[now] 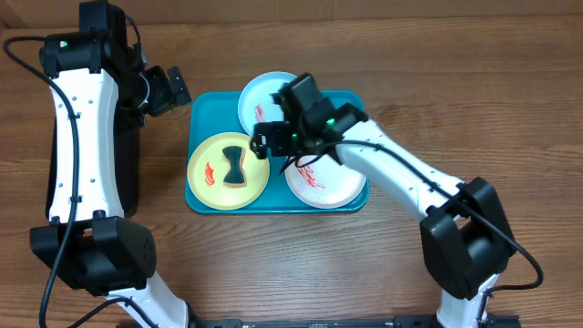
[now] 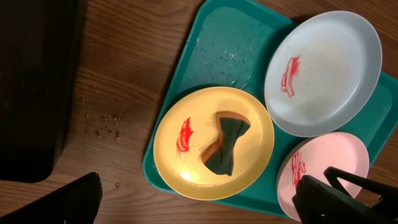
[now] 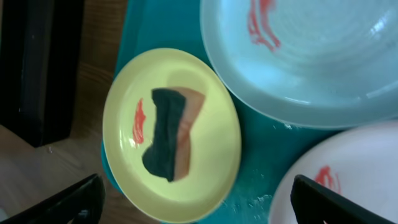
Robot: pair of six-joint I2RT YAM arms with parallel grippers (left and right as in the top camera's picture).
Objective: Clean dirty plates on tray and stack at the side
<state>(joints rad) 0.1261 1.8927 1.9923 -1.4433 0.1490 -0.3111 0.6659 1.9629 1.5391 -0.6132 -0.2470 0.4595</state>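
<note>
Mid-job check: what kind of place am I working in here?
Probably a lab tabletop staged as a dishwashing station rather than a real kitchen: a wood-grain table, a turquoise tray holding three red-smeared plates, and a sponge lying on the yellow plate.

The right arm (image 1: 401,169) hides part of the white plate (image 1: 335,189).

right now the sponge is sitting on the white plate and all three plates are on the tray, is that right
Not quite: the sponge sits on the yellow plate, not the white plate, as the left wrist view shows. All three plates are on the tray.
</note>
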